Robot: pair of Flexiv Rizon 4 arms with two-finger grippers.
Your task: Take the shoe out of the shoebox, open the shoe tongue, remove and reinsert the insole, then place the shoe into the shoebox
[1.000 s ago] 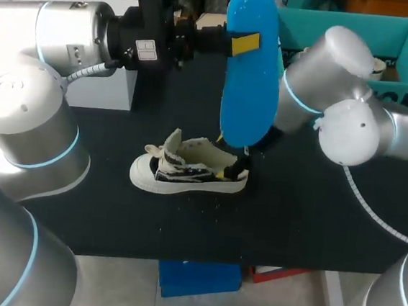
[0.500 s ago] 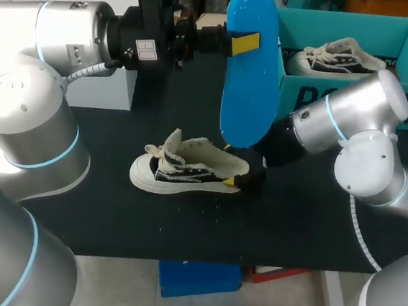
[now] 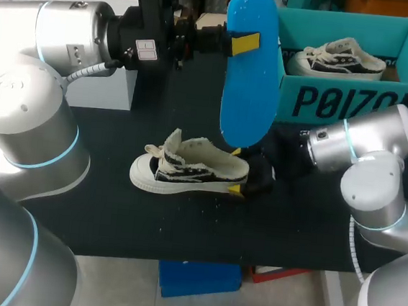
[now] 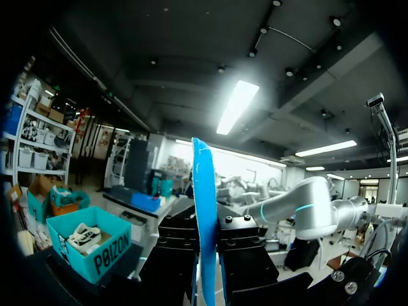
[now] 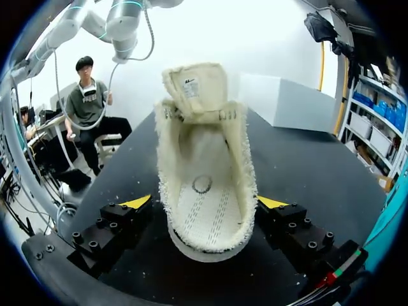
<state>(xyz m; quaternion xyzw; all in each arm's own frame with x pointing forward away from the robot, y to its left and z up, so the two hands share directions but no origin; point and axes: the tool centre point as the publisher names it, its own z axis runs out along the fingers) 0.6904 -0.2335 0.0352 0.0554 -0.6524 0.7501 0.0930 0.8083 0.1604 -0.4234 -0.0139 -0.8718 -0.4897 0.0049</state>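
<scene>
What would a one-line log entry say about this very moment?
left pincer: shut on blue insole, upright above table | right pincer: at heel of sneaker | sneaker: on table, tongue open, insole out

Head view: insole covers the left end of the shoebox. Heel of the shoe hides most of the right gripper, dark on dark. In the box, second shoe half sunk below the wall. Left wrist view: insole edge-on, lower end cut off; left fingers probably hide their own yellow tips. Right wrist view: toe hidden behind the tongue.
</scene>
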